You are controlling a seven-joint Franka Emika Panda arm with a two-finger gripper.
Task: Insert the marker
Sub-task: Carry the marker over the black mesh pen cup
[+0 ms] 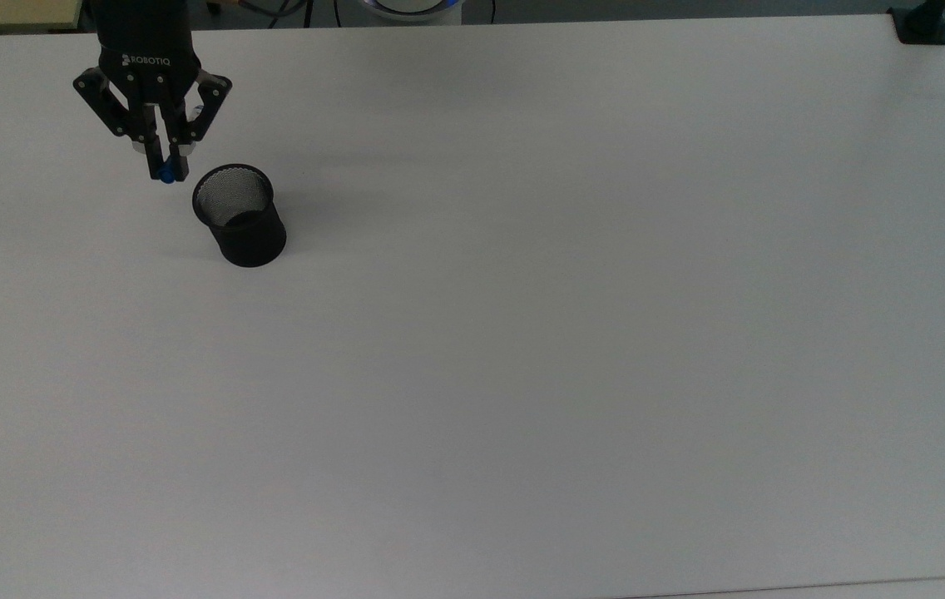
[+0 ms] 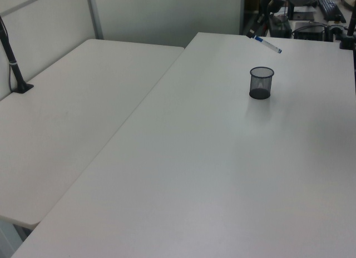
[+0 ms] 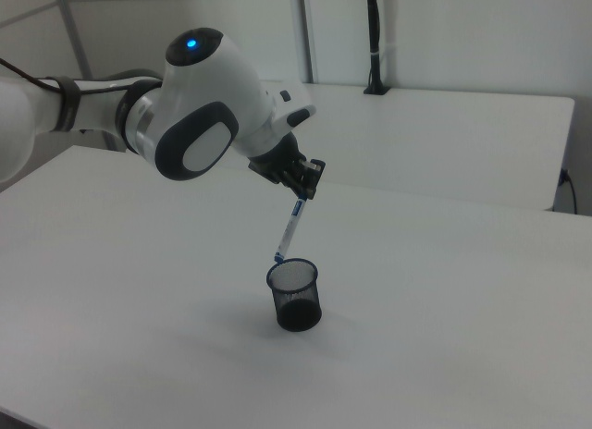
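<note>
A black mesh cup [image 1: 239,215] stands upright on the white table [image 1: 572,316]. My gripper [image 1: 163,166] hangs above the table just to the top view's left of the cup's rim, shut on the marker [image 1: 163,175], of which a blue end shows below the fingers. In the right view the gripper [image 3: 305,189] holds the white marker [image 3: 289,230] by its upper end. It slants down, and its blue lower tip is at the rim of the cup [image 3: 294,295]. In the left view the marker [image 2: 270,44] floats tilted above and behind the cup [image 2: 261,83].
A black clamp [image 1: 922,25] sits at the table's far corner on the top view's right. A second white table [image 2: 78,108] adjoins on the left view's left, with a black post [image 2: 14,58] on it. The same black post [image 3: 373,41] rises behind in the right view.
</note>
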